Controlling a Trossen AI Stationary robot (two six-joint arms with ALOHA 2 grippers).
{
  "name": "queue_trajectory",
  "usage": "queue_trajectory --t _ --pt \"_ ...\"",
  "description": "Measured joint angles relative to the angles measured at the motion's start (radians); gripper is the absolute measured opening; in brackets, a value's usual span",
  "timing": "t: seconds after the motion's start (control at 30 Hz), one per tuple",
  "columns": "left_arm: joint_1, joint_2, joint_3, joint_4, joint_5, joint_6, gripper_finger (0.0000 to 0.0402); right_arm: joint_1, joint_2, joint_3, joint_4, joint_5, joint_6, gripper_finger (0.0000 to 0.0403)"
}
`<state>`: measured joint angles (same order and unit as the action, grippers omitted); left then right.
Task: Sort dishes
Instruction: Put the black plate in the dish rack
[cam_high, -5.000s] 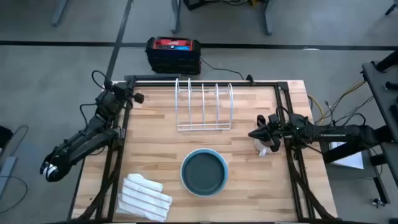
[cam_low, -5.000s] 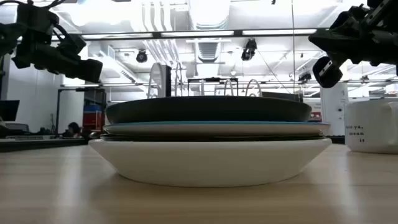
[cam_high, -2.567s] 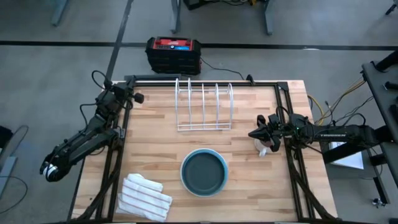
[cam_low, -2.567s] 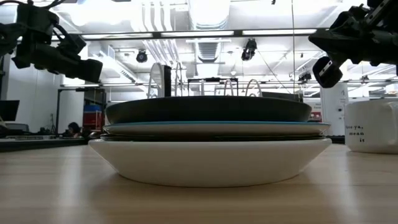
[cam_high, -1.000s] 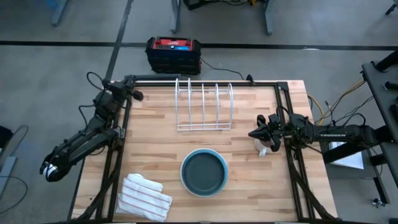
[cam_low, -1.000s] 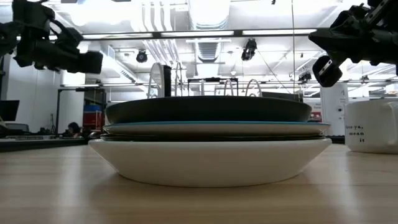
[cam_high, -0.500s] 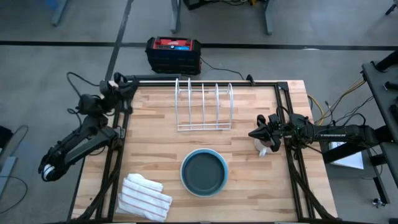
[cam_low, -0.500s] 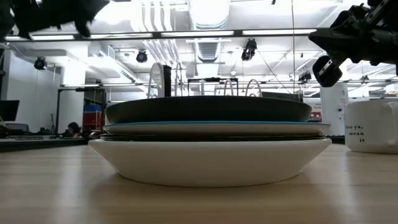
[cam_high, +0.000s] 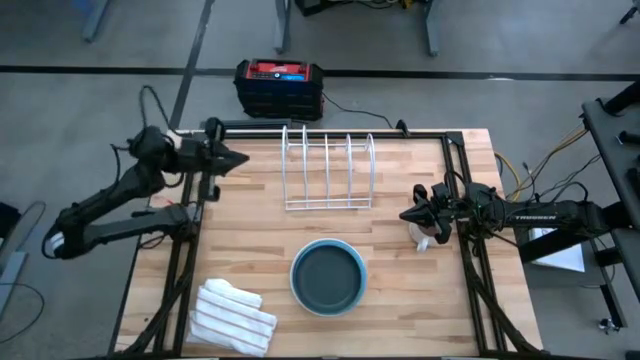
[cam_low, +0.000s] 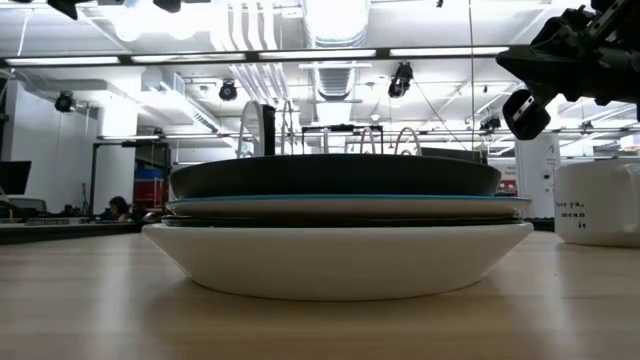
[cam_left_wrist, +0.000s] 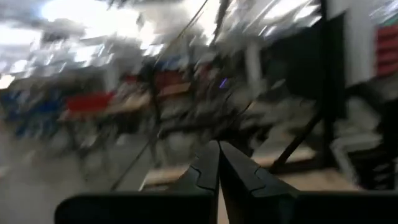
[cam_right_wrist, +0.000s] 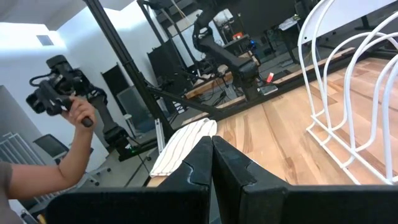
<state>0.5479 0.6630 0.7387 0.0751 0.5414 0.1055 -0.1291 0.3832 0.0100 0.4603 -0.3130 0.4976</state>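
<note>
Left gripper (cam_high: 238, 158) closed, empty, near worktop's (cam_high: 250, 240) far-left corner; right gripper (cam_high: 405, 216) closed, empty, beside mug (cam_high: 428, 234). Dishes (cam_high: 328, 277) all stacked centre-front; rack (cam_high: 329, 170) empty. Sorting not begun.

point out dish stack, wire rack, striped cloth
dish stack (cam_high: 327, 277): high view, centre of the dark top dish.
wire rack (cam_high: 328, 168): high view, on its middle hoops.
striped cloth (cam_high: 234, 317): high view, middle of the folded fabric.

Left wrist view blurred, lower dishes (cam_high: 328, 277) hidden from above
</note>
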Motion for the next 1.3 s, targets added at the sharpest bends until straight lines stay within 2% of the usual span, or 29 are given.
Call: queue_trajectory --t 0.13,0.37,0.7,0.8,0.97,1.07,1.13,1.3 --pt "-0.068 0.041 0.012 -0.108 -0.034 0.026 0.0 0.0 0.0 0.0 0.0 0.0 0.0 0.0" --pt "-0.236 0.103 -0.008 -0.122 -0.062 0.017 0.0 0.0 0.0 0.0 0.0 0.0 0.0 0.0" --pt "-0.594 0.155 -0.016 -0.236 -0.558 0.095 0.0 0.0 0.0 0.0 0.0 0.035 -0.03 0.0" --pt "-0.681 0.173 -0.029 -0.237 -0.638 0.079 0.0 -0.001 0.0 0.0 0.046 0.056 -0.04 0.0" --pt "-0.763 0.214 -0.045 -0.215 -0.657 -0.042 0.0 0.0 -0.002 0.031 0.111 0.026 -0.087 0.0" --pt "-0.795 0.269 -0.048 -0.216 -0.664 -0.089 0.0 0.007 0.018 0.119 0.021 0.009 -0.123 0.0" --pt "-0.809 0.315 -0.048 -0.205 -0.665 -0.106 0.0 0.018 0.04 0.203 -0.118 0.009 -0.176 0.0" --pt "-0.835 0.416 -0.048 -0.186 -0.665 -0.124 0.0 0.042 0.142 0.44 -0.463 0.126 -0.297 0.0"
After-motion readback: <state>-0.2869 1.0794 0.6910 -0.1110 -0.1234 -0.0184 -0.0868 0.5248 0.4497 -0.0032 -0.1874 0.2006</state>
